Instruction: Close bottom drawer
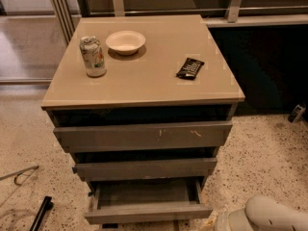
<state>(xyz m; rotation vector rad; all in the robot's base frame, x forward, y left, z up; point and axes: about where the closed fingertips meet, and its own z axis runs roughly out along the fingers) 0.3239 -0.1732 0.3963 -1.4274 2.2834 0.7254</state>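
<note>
Grey, plain-fronted bottom drawer (149, 211) out; gripper (222, 221) low right, near it

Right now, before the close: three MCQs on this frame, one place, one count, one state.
1. The can is: A left of the bowl; B right of it; C on the floor.
2. Drawers in the cabinet: A two; B three; C five.
3. The bottom drawer is: A pulled out; B shut flush; C missing.
1A: it stands left of the bowl on top. 2B: three grey fronts stacked. 3A: its box interior shows. Pincer not in view; only the white arm at lower right.
</note>
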